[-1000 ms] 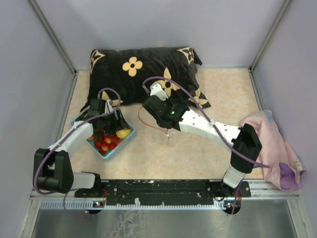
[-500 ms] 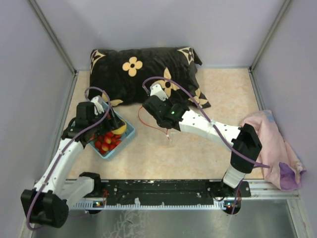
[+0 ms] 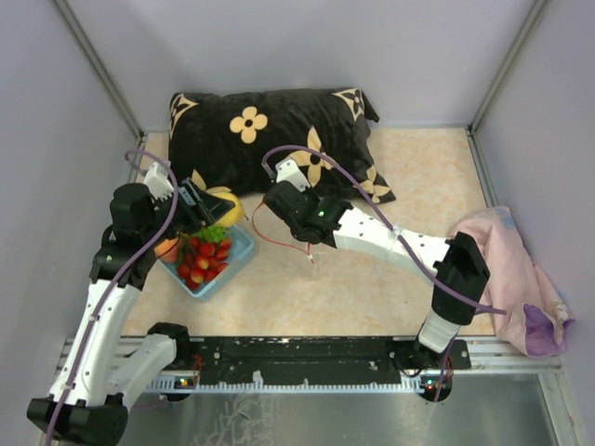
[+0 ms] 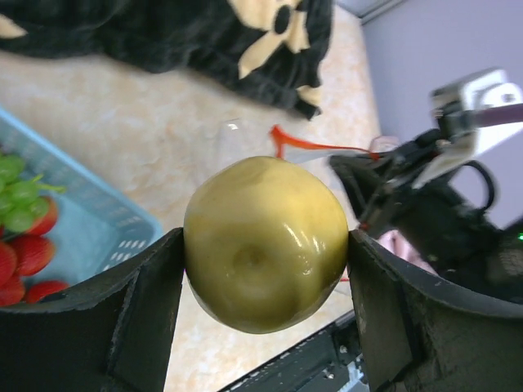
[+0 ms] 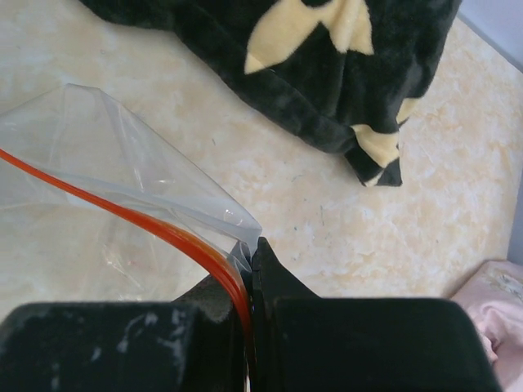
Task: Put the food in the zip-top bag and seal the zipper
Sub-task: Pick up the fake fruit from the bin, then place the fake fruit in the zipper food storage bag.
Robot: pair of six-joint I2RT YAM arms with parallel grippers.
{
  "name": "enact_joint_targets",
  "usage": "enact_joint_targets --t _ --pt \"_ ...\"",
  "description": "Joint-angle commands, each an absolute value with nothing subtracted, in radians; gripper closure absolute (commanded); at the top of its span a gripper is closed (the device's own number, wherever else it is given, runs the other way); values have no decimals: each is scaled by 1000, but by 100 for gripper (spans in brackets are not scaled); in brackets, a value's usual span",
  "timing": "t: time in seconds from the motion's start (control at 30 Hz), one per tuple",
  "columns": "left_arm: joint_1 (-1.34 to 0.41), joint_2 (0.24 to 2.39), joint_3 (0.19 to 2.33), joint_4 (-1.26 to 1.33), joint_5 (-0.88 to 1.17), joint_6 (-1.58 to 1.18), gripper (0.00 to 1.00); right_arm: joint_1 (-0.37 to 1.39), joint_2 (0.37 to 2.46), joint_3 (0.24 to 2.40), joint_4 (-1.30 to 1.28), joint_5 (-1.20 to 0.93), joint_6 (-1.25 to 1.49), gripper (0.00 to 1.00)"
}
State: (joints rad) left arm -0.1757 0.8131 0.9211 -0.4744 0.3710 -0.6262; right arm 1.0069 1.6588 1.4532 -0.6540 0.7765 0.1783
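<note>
Legible text, labels, brand marks, numerals, signs: none in any view. Black cushion (image 3: 270,139), on the tabletop beyond both sets of jaws: tan flower and four-point star motifs only, no lettering.

The yellow fruit (image 4: 265,242) in the left gripper (image 4: 265,249) is smooth, glossy plastic — the bag (image 5: 106,155) in the right gripper (image 5: 249,261) thin, clear, shiny film; beyond it, the pillow (image 5: 327,65) is matt plush.
</note>
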Motion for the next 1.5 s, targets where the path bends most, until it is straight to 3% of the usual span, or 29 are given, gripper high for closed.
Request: enact_joint_targets --t 0.0,0.37,0.6,1.13,1.47 --pt "-190 819 996 -379 448 -682 53 1022 1680 1530 -607 775 180 100" --pt "-294 850 966 -210 441 -795 55 1033 1711 1580 -595 727 207 100" --pt "-457 923 953 -276 216 -712 52 1035 1710 1600 -594 698 228 100" --pt "-488 912 824 -374 9 -697 44 1006 1599 1519 -516 626 303 100" --pt "-495 905 833 -298 102 -714 41 1007 1606 1507 -471 546 310 100"
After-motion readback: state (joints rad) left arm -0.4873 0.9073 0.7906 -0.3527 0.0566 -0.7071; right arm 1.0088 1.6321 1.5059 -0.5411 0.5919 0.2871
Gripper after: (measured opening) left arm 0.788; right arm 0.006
